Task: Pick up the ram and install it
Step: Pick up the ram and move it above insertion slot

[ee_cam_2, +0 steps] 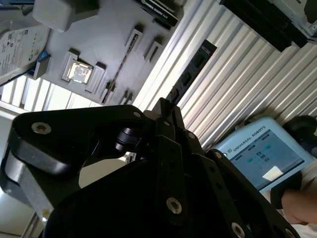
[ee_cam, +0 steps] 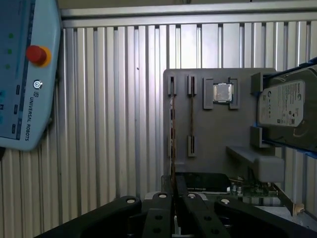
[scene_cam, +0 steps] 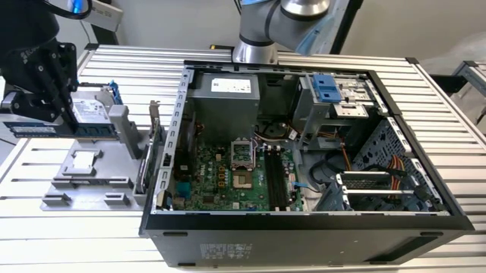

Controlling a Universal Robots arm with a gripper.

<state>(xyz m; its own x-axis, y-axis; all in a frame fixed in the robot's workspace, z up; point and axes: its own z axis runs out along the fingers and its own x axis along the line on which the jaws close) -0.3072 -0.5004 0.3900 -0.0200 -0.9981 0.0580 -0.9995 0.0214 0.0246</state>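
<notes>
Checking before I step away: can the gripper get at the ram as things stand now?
Probably yes: in the first wrist view the gripper sits in line with the ram, nothing between them.

Tool (scene_cam: 61, 116) over gray fixture (scene_cam: 91, 182), apparently at ram (scene_cam: 38, 129); open computer case (scene_cam: 304, 224) beside.

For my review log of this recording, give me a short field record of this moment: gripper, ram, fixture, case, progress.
gripper: shut on the ram, above the grey fixture
ram: dark strip held on edge, outside the computer case
grey fixture: on the exterior view's left of the case; carries the hard drive and a processor chip
computer case: open, motherboard exposed
progress: ram gripped, not installed
</notes>
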